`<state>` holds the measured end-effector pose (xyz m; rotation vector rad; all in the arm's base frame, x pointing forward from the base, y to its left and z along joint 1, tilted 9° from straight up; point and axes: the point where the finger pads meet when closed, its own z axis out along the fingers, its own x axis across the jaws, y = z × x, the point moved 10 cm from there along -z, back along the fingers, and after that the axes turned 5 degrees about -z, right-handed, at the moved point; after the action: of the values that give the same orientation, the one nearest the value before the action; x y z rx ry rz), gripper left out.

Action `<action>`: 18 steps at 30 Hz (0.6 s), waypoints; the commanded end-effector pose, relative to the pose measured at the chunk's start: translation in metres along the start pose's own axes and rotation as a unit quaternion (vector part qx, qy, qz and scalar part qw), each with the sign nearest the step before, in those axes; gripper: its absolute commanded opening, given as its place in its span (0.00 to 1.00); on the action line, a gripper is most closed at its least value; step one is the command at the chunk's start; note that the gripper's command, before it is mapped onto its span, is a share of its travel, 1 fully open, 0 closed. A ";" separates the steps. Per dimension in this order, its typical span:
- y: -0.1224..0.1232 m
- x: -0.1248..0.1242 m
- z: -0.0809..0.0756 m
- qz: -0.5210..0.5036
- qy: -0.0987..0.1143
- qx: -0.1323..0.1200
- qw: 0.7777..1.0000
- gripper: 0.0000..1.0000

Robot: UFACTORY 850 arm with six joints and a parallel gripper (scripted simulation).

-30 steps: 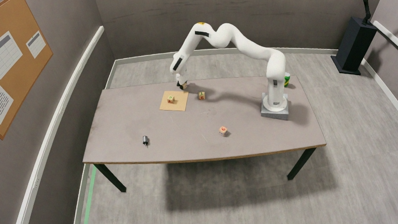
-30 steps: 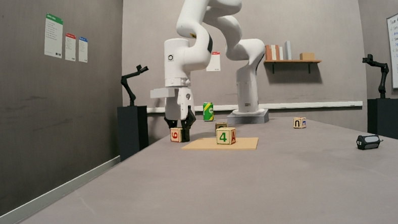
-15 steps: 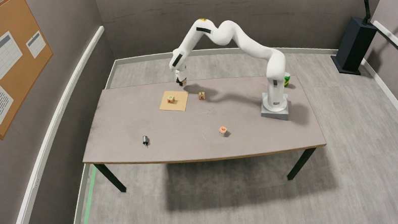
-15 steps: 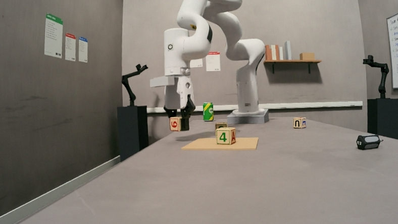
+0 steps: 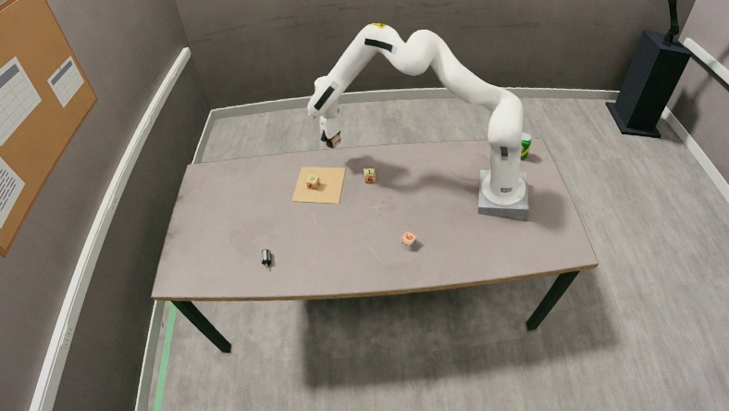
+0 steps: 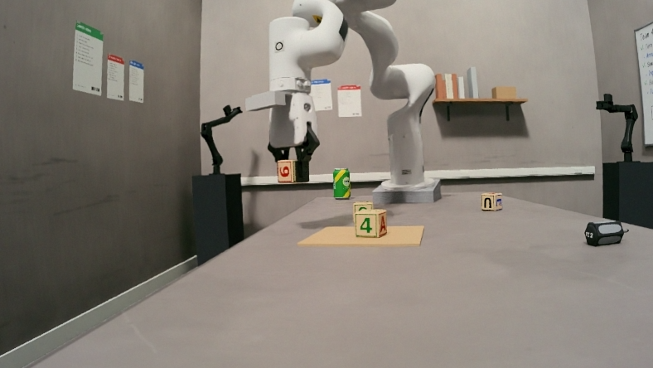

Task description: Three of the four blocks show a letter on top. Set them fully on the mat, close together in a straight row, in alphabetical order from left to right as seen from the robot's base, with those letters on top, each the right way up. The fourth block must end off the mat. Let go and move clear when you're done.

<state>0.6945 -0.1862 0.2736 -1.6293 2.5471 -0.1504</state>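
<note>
My gripper [image 5: 331, 140] [image 6: 292, 171] is shut on a wooden block [image 5: 334, 141] [image 6: 286, 171] with a red 6 on its side and holds it in the air beyond the far edge of the tan mat [image 5: 331, 193] [image 6: 402, 235]. A second block [image 5: 313, 181] [image 6: 370, 223], with a green 4 and a red A on its sides, stands on the mat. A third block [image 5: 369, 175] [image 6: 360, 207] stands on the table just off the mat toward the base. A fourth block [image 5: 408, 239] [image 6: 490, 201] stands far from the mat near the front of the table.
A green can [image 5: 525, 145] [image 6: 341, 183] stands beside the robot base [image 5: 502, 196]. A small black device [image 5: 265, 256] [image 6: 603, 233] lies on the table [image 5: 229, 224] near its front left. Black camera stands are at the room's corners.
</note>
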 end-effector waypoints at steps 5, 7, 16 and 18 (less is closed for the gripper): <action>-0.001 0.000 -0.002 0.000 0.000 0.002 1.000 0.44; -0.001 -0.002 -0.002 0.004 0.000 0.002 1.000 0.44; 0.001 -0.038 -0.002 0.092 -0.001 0.001 0.996 0.44; 0.003 -0.059 -0.002 0.140 -0.001 0.000 0.990 0.44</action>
<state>0.7071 -0.1530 0.2755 -1.4054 2.6583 -0.1206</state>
